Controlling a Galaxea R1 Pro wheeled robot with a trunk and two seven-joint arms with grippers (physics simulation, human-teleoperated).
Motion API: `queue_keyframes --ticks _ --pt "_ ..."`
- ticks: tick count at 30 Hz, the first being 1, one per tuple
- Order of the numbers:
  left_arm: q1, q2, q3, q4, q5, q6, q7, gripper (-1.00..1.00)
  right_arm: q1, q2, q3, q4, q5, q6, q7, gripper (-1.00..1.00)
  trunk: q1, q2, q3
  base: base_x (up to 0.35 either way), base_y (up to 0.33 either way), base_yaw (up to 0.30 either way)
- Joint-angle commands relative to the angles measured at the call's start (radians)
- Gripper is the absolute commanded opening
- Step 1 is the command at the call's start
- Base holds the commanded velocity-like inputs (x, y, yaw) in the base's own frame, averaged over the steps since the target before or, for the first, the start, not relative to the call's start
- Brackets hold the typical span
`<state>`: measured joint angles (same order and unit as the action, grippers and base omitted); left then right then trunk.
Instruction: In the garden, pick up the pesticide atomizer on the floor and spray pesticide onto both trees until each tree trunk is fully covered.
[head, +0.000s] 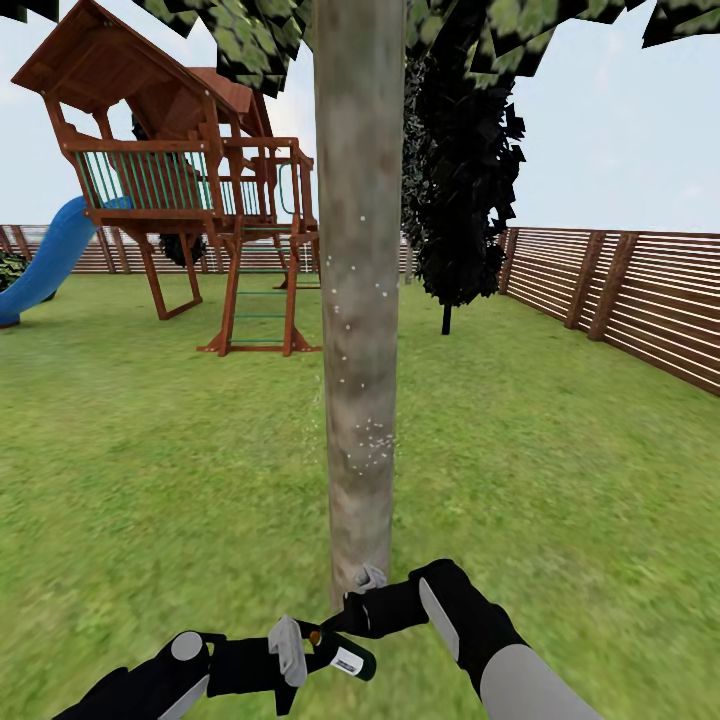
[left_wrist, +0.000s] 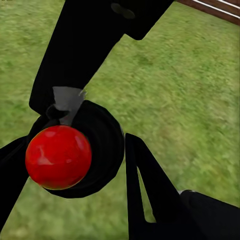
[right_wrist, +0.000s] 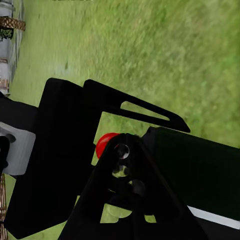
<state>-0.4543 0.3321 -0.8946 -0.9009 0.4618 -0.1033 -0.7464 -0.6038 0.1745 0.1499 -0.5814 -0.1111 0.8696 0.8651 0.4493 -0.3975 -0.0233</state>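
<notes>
The left gripper has its jaws clamped on the pesticide atomizer, holding the small black sprayer low in the head view, just in front of the tree trunk. In the left wrist view the atomizer sits between dark fingers, a round red part facing the camera. The right gripper reaches in from the other side, touching the sprayer's upper end; whether its jaws are open or closed cannot be told. In the right wrist view the black body with a white stripe lies just beyond them. White specks of pesticide dot the trunk's middle. Around it spreads the lawn, with a wooden playhouse, a blue slide and a slatted fence behind.
</notes>
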Motion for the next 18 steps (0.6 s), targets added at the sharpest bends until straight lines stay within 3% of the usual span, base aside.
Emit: queue_keyframes --ticks 1,18 --pt "-0.002 0.001 -0.004 -0.002 0.013 -0.007 0.001 -1.0 -0.001 0.0 0.002 0.0 0.001 0.003 -0.005 -1.0 0.001 -0.002 -0.002 0.0 0.0 0.0" --pt "-0.002 0.001 -0.004 -0.006 0.014 -0.006 0.002 -1.0 -0.001 0.0 0.016 0.008 -0.004 0.002 -0.005 -1.0 0.001 -0.002 -0.002 0.0 0.0 0.0"
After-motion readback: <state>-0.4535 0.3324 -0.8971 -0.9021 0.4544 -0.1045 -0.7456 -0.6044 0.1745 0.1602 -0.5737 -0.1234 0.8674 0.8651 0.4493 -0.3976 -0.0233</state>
